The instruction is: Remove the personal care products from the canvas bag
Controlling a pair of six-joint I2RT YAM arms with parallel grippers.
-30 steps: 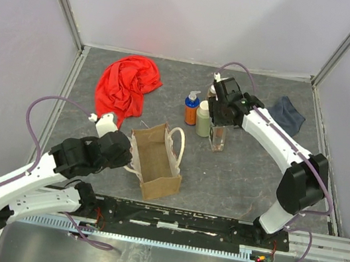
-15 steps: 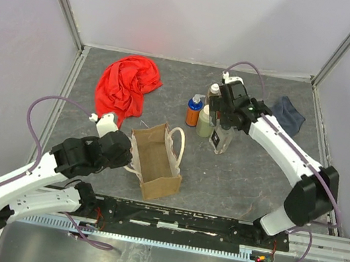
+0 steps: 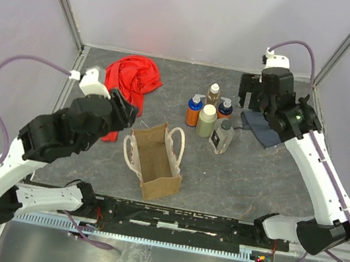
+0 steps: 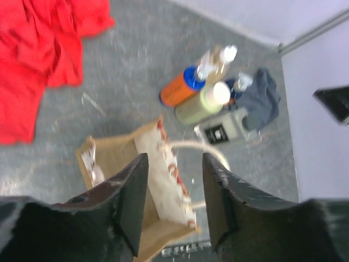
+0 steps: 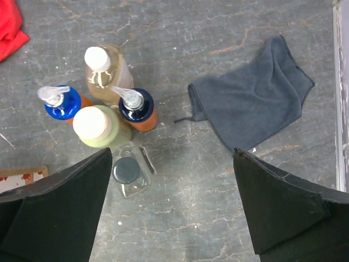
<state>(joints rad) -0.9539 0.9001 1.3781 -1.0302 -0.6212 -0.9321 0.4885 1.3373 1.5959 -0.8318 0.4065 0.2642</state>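
The canvas bag [image 3: 155,162] stands upright and open near the front, also seen in the left wrist view [image 4: 112,158]; no bottle shows inside it. The personal care products stand clustered behind it: an orange blue-topped bottle [image 3: 194,111], a slim amber one [image 3: 213,95], a second orange one [image 3: 225,108], a beige white-capped one [image 3: 206,121] and a clear squarish dark-capped one [image 3: 222,137]. My left gripper [image 3: 125,106] [image 4: 174,159] hovers open above the bag, holding nothing. My right gripper [image 3: 253,98] [image 5: 173,155] hangs open and empty, high to the right of the clear bottle [image 5: 128,172].
A red cloth [image 3: 130,76] lies at the back left. A dark blue-grey cloth [image 3: 262,129] lies right of the bottles, partly under my right arm. Grey walls enclose the table on three sides.
My right gripper opened, let go of the clear squarish bottle and rose back to the right. My left gripper opened off the bag's edge and lifted up and away.
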